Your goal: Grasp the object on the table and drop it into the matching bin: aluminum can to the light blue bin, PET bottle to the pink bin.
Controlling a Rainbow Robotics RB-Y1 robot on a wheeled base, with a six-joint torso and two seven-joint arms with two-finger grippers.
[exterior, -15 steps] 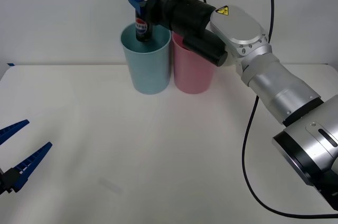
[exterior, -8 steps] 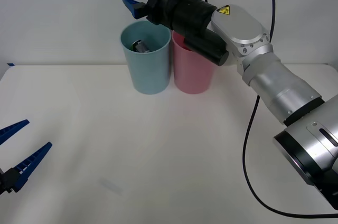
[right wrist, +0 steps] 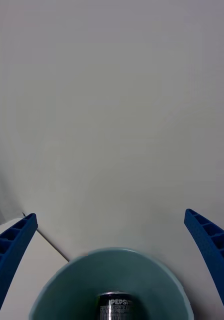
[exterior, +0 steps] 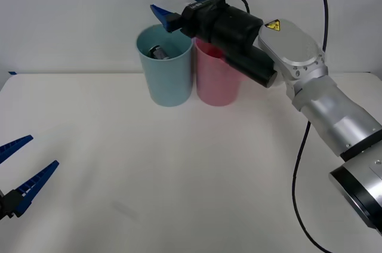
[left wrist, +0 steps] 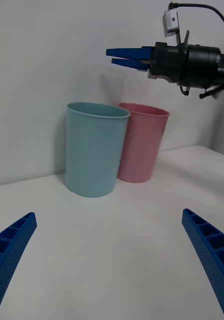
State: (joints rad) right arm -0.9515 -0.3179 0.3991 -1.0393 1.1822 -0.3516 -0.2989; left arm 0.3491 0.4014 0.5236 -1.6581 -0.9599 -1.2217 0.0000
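Front view: white table (exterior: 179, 175), pale wall; aluminum can (exterior: 157, 52) inside light blue bin (exterior: 164, 71); both jaws released.

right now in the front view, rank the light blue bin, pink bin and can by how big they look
1. light blue bin and pink bin: they look alike in size, and the right claw and its arm cover part of the pink one's rim, so no ranking between them.
2. aluminum can: smallest, lying inside the light blue bin, partly hidden by its wall.
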